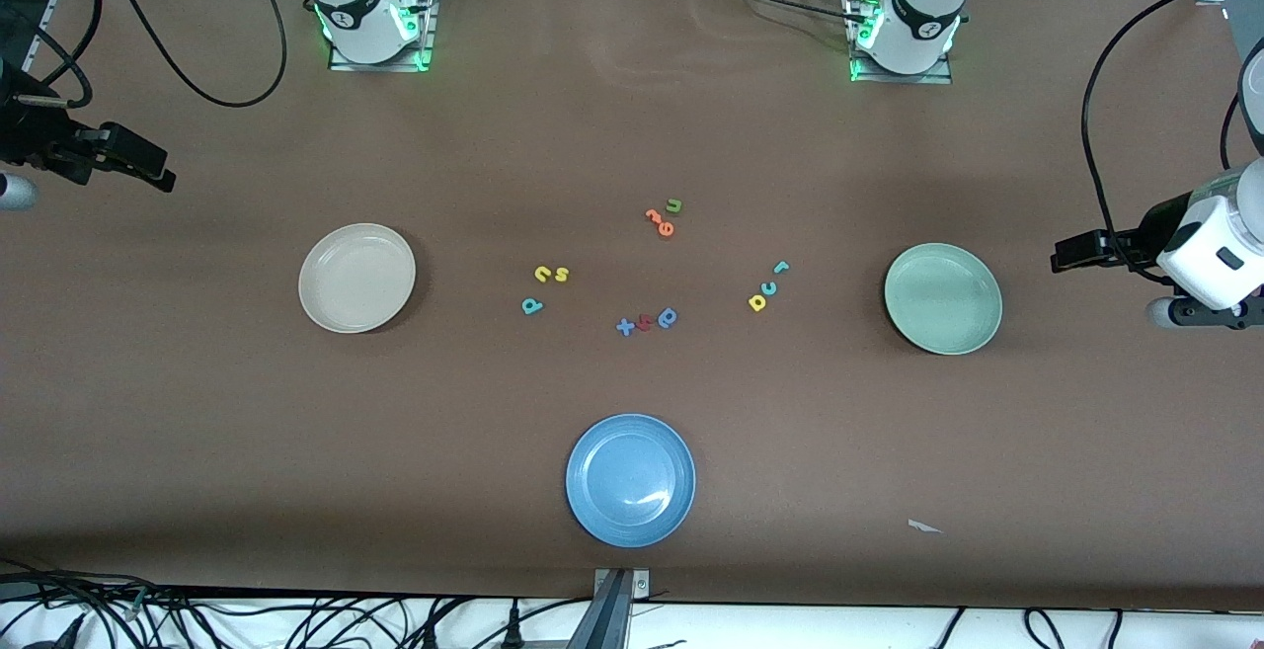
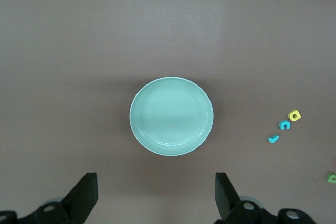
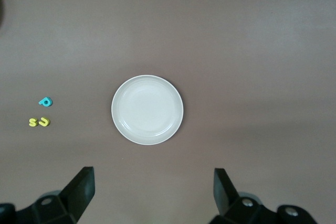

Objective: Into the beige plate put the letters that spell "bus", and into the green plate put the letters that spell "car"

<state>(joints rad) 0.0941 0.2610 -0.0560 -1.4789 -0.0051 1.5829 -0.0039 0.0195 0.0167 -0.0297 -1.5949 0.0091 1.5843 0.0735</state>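
Hanging spread and unladen at the table's ends, left claw (image 2: 155,200) and right claw (image 3: 152,195)

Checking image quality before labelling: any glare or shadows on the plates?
Front view: a white glare streak on the blue plate, soft shadow beside the beige plate. Left wrist view: a faint darker band across the green plate. Right wrist view: beige plate evenly lit.
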